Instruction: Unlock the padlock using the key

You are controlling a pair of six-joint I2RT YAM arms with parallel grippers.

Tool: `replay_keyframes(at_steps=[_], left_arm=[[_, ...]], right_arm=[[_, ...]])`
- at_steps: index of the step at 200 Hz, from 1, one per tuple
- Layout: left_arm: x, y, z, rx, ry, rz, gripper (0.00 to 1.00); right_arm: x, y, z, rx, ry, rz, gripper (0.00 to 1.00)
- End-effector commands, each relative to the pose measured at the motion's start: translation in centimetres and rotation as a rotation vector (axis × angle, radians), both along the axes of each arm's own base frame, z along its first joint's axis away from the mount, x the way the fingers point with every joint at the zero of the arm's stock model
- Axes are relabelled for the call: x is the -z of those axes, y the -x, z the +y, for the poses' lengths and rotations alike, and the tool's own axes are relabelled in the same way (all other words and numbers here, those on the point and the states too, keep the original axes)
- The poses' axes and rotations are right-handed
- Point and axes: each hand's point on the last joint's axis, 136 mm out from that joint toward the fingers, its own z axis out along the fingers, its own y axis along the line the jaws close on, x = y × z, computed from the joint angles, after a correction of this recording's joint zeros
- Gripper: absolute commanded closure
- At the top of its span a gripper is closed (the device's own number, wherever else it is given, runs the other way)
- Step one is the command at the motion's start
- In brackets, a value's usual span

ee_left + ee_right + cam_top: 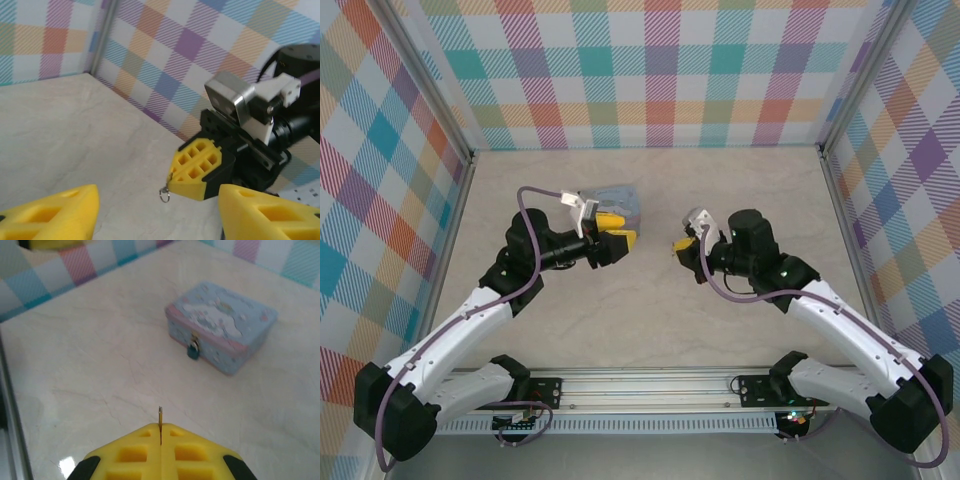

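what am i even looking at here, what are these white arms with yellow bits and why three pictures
These are two white robot arms bolted to a pale marble-look table inside checked walls. One picture looks down from above; the other two come from cameras on each wrist. The yellow bits are gripper fingers. The right gripper is shut on a tiny thin grey metal key, whose tip sticks out between its fingers. The left gripper has its yellow fingers apart and holds nothing. On the table stands a pale blue cartoon-printed rectangular tin, with a tiny blue padlock hanging at its front clasp.
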Motion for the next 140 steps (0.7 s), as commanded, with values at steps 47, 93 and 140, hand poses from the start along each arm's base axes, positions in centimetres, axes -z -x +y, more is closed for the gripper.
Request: replay_keyframes(at_steps=[47, 93, 140], left_arm=[[-3.1, 2.8, -1.4, 0.210, 0.047, -0.066, 0.48], [-2.4, 2.5, -2.4, 0.258, 0.046, -0.033, 0.53], [-1.6, 2.5, -3.1, 0.299, 0.039, -0.013, 0.57]], right_arm=[[-4.6, 2.3, 3.6, -0.282, -0.115, -0.069, 1.00], [-4.2, 2.5, 4.0, -0.307, -0.120, -0.028, 1.00], [-4.2, 2.7, 4.2, -0.318, -0.135, -0.005, 1.00]])
